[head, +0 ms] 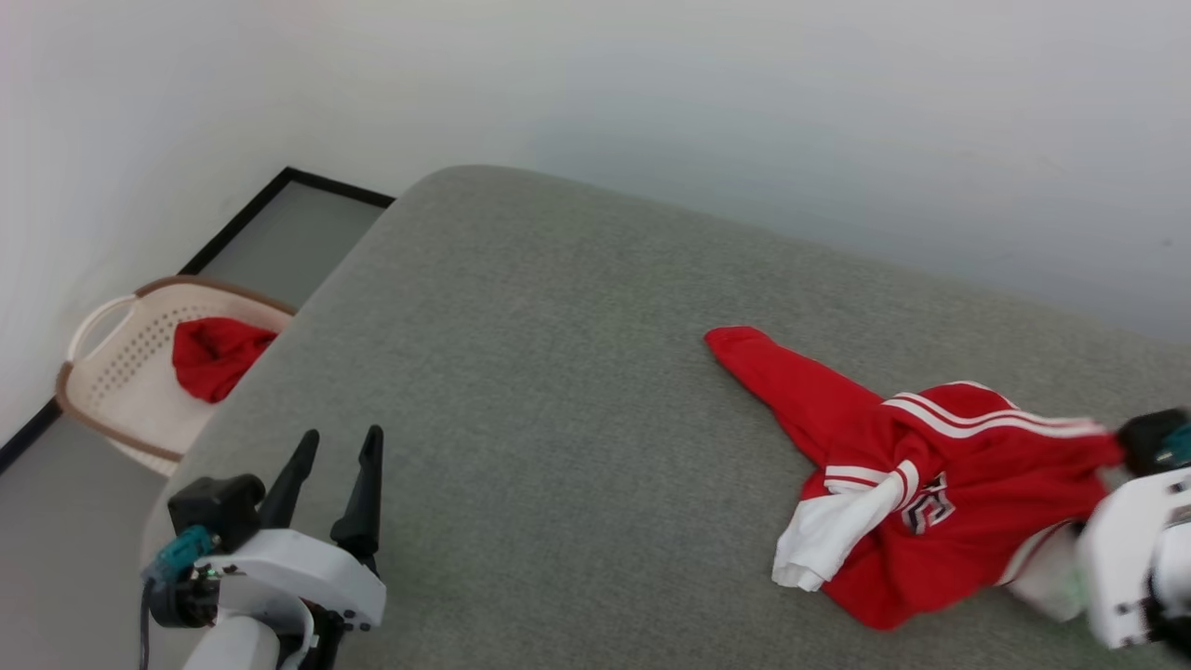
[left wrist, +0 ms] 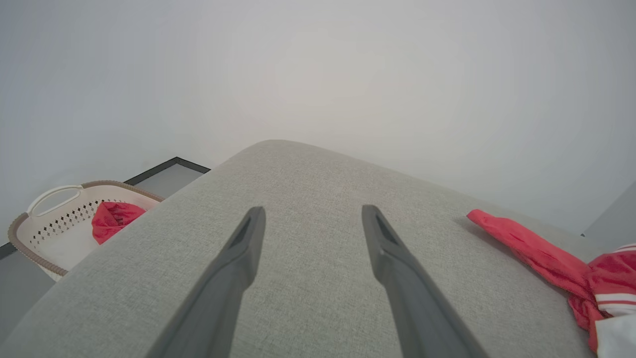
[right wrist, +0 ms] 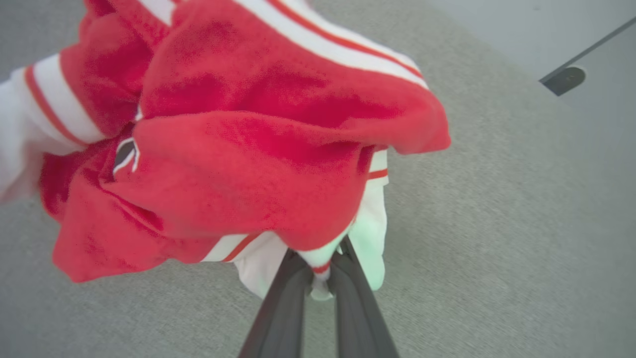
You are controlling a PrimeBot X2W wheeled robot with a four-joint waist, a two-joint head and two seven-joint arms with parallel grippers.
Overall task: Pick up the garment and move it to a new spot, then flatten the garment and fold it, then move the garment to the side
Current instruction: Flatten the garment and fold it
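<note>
Right gripper point(right wrist: 318, 284): you see it pinched closed on the garment point(head: 930, 484) at its white edge.
Garment axis: runs from those fingers toward the head view's upper left.

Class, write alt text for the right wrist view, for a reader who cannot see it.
The right pincer is shut on a white edge of the garment, a crumpled red shirt with white, red-striped sleeves. It bunches over a grey fabric surface.
</note>
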